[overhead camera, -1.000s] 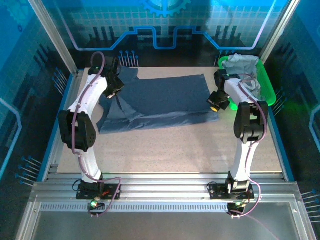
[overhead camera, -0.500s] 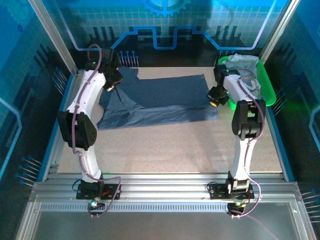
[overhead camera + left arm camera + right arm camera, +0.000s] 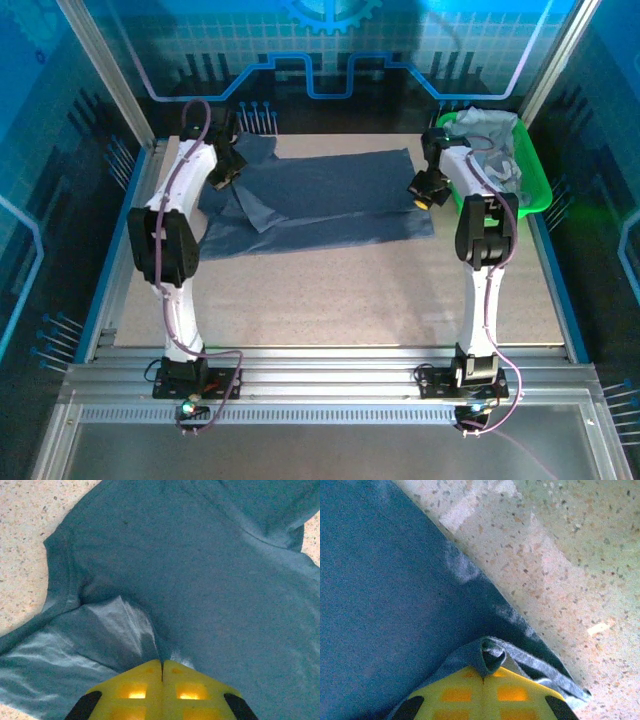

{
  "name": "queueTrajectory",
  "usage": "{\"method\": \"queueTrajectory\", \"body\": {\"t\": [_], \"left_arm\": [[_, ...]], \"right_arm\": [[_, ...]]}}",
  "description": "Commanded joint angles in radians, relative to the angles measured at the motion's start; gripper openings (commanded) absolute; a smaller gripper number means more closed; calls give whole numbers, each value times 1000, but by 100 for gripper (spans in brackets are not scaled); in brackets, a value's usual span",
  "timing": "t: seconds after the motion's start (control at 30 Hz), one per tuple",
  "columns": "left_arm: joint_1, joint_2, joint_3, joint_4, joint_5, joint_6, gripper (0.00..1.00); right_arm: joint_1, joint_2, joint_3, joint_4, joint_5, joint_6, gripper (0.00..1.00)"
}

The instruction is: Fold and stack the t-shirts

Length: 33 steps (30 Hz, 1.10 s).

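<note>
A dark slate-blue t-shirt (image 3: 320,195) lies spread across the back of the table, partly doubled over on itself. My left gripper (image 3: 223,174) is at its left side, by the sleeve. In the left wrist view the yellow fingers (image 3: 140,685) of the left gripper (image 3: 161,662) are shut on a pinch of the t-shirt (image 3: 210,580). My right gripper (image 3: 423,191) is at the shirt's right edge. In the right wrist view that gripper (image 3: 483,670) is shut on a curled fold of the t-shirt's (image 3: 380,605) hem. Paler grey-blue t-shirts (image 3: 488,128) lie bunched in the tray.
A bright green tray (image 3: 535,180) stands at the back right corner, close beside the right arm. The speckled table (image 3: 330,290) stretches bare from the shirt to the near edge. Blue walls and metal posts close in the back and both sides.
Both grippers have moved towards the back of the table, holding the cloth. The shirt's near edge has drawn back with them and the right forearm has swung left.
</note>
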Motion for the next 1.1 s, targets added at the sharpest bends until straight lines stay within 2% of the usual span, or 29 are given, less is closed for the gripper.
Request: {"method": "queueTrajectory", "body": {"t": [0.0,0.33,0.37,0.4,0.43,0.53,0.57,0.6,0.7,0.77,0.83,0.9,0.97,1.07], "left_arm": [[14,27,48,9,18,30,0],[35,90,100,69,113,40,0],[39,99,105,74,138,42,0],[42,109,114,71,153,46,0],[45,120,129,56,167,51,5],[52,108,152,-15,140,58,54],[55,85,142,-40,121,58,61],[56,57,118,-53,111,59,63],[76,-94,-81,-44,102,20,60],[106,-210,-278,-8,144,-37,52],[139,-302,-477,74,225,-91,45],[162,-331,-603,148,301,-129,38],[176,-312,-657,200,344,-152,31],[181,-261,-666,273,347,-190,24]], "right_arm": [[7,27,44,-32,-21,-16,0],[5,88,80,-67,8,-3,0],[6,91,87,-73,12,-2,1],[5,91,90,-76,15,-1,8],[4,86,89,-74,15,-4,16],[12,37,71,-53,33,-24,34],[12,-9,57,-44,40,-33,39],[12,-39,40,-36,43,-41,42],[11,-146,-59,-8,44,-55,51],[8,-224,-178,37,22,-59,52],[9,-279,-297,96,-15,-66,47],[11,-301,-398,169,-79,-84,41],[21,-289,-448,213,-131,-99,30],[38,-253,-447,223,-117,-110,26]]}}
